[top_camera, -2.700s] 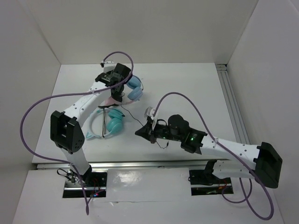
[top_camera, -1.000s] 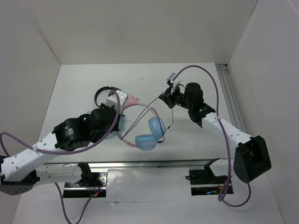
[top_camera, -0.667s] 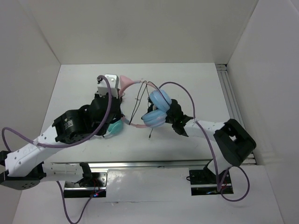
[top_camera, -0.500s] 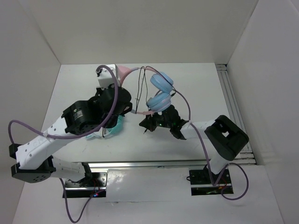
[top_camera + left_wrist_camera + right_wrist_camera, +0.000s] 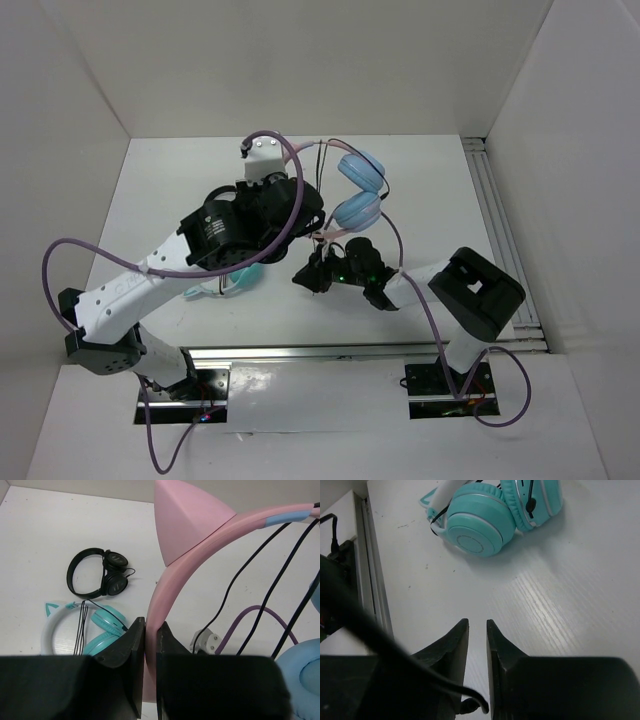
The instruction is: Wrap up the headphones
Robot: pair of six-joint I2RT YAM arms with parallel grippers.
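The headphones hang in the air in the top view, with light blue ear cups [image 5: 360, 171] above the table middle. My left gripper [image 5: 311, 221] is shut on their pink cat-ear headband [image 5: 172, 582], clamped between the jaws [image 5: 150, 630]. The thin black cable [image 5: 239, 577] loops over the headband. My right gripper [image 5: 304, 279] is low over the table, below the cups. In the right wrist view its jaws [image 5: 477, 626] stand a narrow gap apart, and the cable's end [image 5: 472, 705] sits deep between them.
A teal-cupped pair [image 5: 243, 274] with a whitish headband lies left of my right gripper, also shown in the right wrist view [image 5: 485, 525]. A small black pair [image 5: 97, 575] lies farther back. A metal rail [image 5: 495, 220] runs along the table's right edge.
My left arm has swung the lifted headphones up and to the right. The right gripper has come down low under the cups with the cable.
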